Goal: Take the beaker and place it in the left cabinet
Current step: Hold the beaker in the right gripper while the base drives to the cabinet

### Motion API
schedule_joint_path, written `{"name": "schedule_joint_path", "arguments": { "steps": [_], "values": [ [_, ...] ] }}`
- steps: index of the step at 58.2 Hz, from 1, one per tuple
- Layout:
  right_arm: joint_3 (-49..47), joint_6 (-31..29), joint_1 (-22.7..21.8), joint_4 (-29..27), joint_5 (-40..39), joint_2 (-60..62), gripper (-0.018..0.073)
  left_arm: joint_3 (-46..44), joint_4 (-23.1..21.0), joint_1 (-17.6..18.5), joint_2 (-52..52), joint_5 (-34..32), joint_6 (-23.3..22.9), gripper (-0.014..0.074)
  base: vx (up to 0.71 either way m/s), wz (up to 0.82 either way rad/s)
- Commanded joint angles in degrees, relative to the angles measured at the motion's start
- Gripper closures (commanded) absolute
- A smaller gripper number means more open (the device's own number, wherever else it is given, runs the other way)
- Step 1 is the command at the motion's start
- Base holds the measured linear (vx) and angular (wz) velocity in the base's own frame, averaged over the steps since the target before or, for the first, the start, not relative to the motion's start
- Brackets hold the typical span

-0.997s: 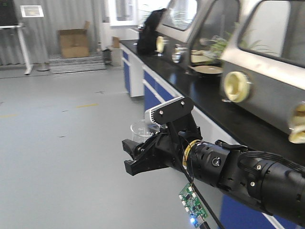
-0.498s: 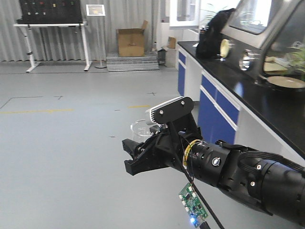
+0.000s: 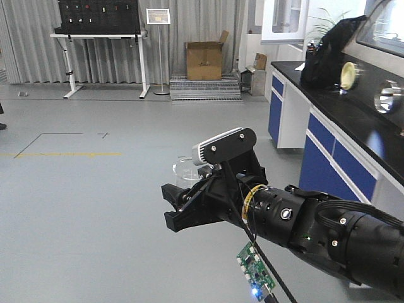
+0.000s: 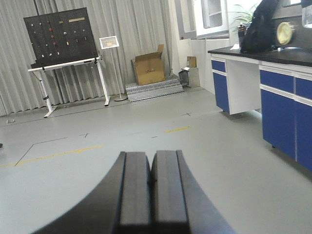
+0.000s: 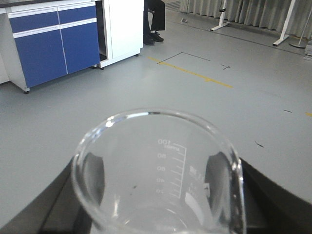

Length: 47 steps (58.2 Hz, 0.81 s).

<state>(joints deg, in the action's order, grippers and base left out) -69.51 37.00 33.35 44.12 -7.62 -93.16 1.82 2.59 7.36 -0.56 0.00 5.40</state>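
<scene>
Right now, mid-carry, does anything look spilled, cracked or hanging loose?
The beaker sits upright, intact and seemingly empty in the right gripper; nothing is spilled. One oddity: a bare green circuit board hangs loose under the right arm. It could snag on something as the arm moves.

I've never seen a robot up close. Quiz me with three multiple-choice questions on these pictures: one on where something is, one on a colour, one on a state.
1. Where is the beaker? A on the floor; B in the right pincer; C on a shelf.
2. What colour are the cupboard doors under the black counter? A blue; B red; C green.
3. How is the left pincer? A wide open; B shut on a tube; C shut, empty.
Answers: B, the right wrist view shows the glass held between the pincer's fingers; A, the doors are plainly blue; C, its two fingers meet with nothing between.
</scene>
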Motion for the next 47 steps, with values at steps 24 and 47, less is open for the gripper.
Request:
{"name": "schedule_joint_path", "arguments": {
  "steps": [24, 47],
  "values": [
    [-1.86, -0.05, -0.09, -0.46, -3.51, 2.23, 0.0568, 0.9, -0.18, 0.03, -1.06, -4.28, -0.15, 0.0595, 0.53, 0.04],
    [-1.86, -0.05, -0.09, -0.46, -3.52, 2.23, 0.0568, 0.9, -0.18, 0.03, -1.06, -4.28, -0.15, 0.0595, 0.57, 0.01]
  ]
}}
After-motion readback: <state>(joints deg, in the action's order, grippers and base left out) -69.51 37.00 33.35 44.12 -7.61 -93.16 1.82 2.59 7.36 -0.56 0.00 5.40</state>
